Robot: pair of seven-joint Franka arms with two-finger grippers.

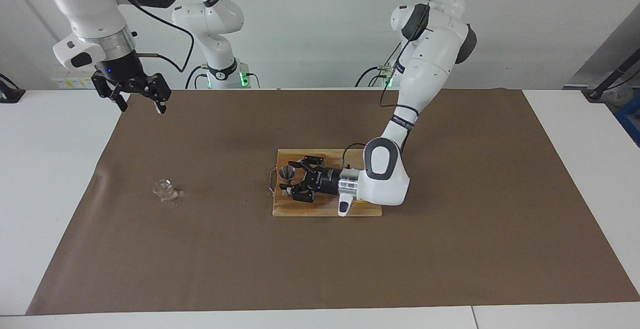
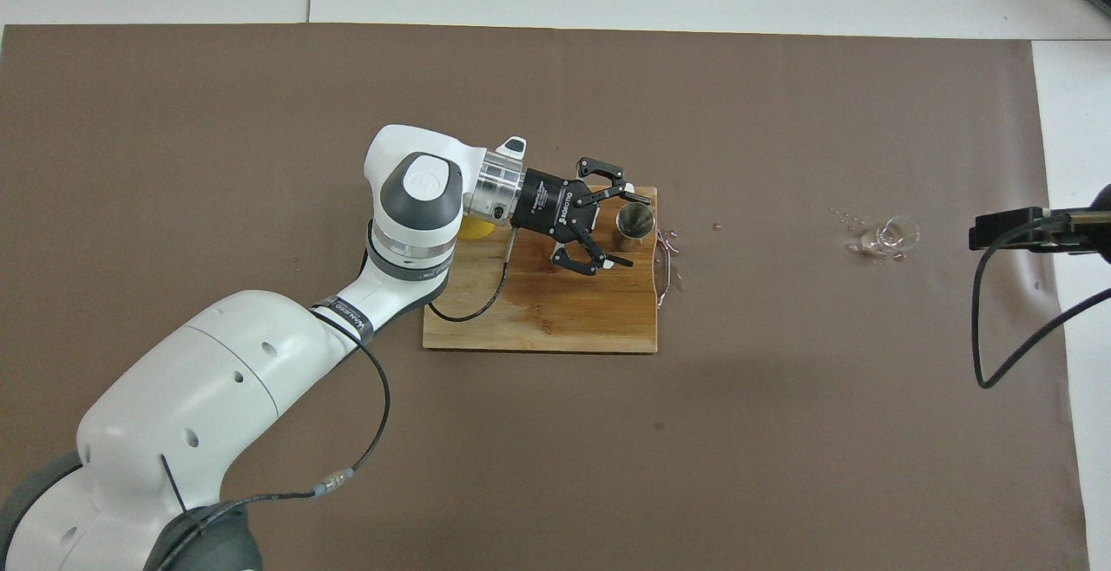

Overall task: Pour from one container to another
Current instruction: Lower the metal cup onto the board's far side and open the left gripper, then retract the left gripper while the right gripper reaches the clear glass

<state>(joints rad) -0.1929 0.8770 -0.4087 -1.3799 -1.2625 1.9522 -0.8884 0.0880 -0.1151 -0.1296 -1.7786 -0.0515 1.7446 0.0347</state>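
Facing view: the left gripper (image 1: 292, 187) lies low over the wooden board (image 1: 325, 209), fingers spread with the metal jigger (image 1: 286, 173) standing free between them, probably set down on purpose. The right gripper (image 1: 134, 94) waits high, fingers apart, holding nothing. The glass cup (image 1: 163, 189) sits alone toward that arm's end of the brown mat (image 1: 450, 249)

Overhead view: jigger (image 2: 634, 222) upright at the board's edge, droplets around the cup (image 2: 894, 236), so it looks poured
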